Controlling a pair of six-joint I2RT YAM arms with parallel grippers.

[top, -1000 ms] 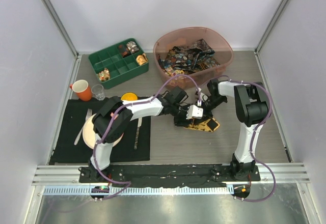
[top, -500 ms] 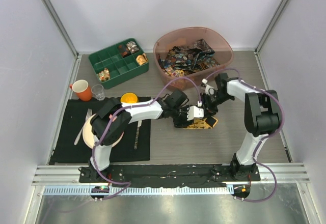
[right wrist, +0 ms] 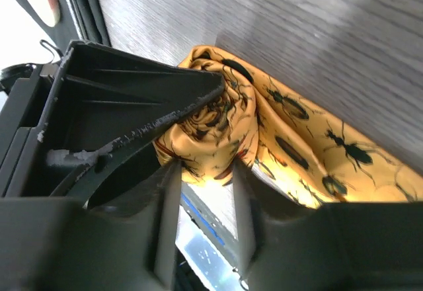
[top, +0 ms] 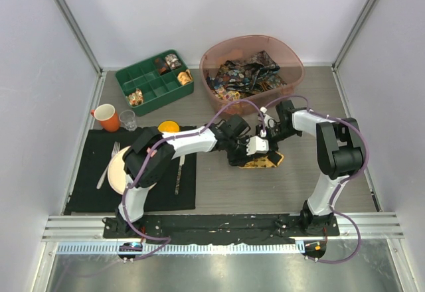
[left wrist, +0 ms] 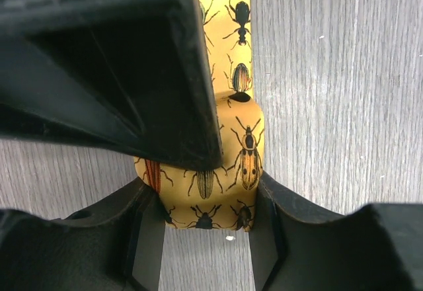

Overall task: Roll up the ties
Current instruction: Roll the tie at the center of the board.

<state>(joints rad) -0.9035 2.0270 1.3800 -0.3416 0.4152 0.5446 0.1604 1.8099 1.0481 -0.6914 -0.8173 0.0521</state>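
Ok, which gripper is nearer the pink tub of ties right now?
Right, slightly. The right gripper grips the yellow tie from the side facing the pink tub; the left gripper grips it from the left, farther off.

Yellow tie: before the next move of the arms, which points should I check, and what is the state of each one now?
1. Left gripper holds the yellow tie, jaws on both sides of the roll: ok.
2. Right gripper jaws around the bunched end: ok.
3. Roll tidy: not ok, fabric looks crumpled in the right wrist view.
4. Free length lying flat on the table: ok.
5. The two grippers apart: cannot tell, they are very close.
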